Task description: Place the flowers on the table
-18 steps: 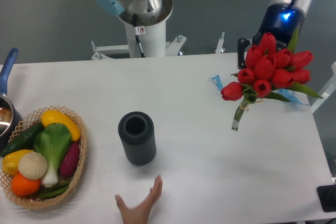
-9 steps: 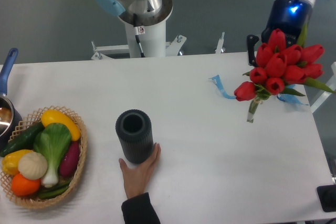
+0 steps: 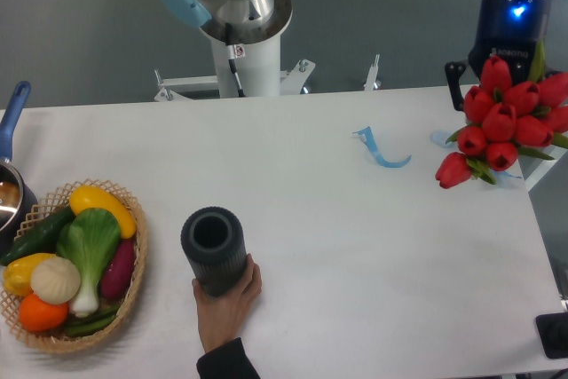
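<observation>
The flowers, a bunch of red tulips with green leaves, hang at the far right, over the right edge of the white table. Their heads face the camera and their stems are hidden underneath. My gripper is directly behind and above the bunch, under the blue-lit wrist. One black finger shows to the left of the blooms; the other is covered by them. The bunch is carried by the gripper, which is shut on it.
A person's hand grips a dark ribbed vase at front centre-left. A wicker basket of vegetables sits at the left, a pot beyond it. A blue ribbon lies mid-right. The robot base is at the back.
My gripper has carried the flowers further right, out to the table's right edge. The hand took hold of the vase and slid it left and toward the front.
</observation>
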Tool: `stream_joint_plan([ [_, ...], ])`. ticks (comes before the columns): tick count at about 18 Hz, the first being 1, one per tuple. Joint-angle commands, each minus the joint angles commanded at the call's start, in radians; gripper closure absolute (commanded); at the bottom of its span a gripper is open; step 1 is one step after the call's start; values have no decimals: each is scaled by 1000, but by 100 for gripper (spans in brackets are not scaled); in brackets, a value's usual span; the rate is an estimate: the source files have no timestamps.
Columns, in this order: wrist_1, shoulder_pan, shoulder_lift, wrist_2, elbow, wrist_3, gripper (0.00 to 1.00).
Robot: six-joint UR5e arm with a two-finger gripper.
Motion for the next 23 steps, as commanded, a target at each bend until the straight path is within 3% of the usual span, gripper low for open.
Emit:
stream_joint_plan([
  [5, -6, -84, -12, 248, -6, 2, 62],
  [10, -5, -230, -116, 595, -8, 37, 62],
  [13, -5, -310, -198, 729, -3, 37, 62],
  [23, 2, -387, -396, 751, 38, 28, 62],
])
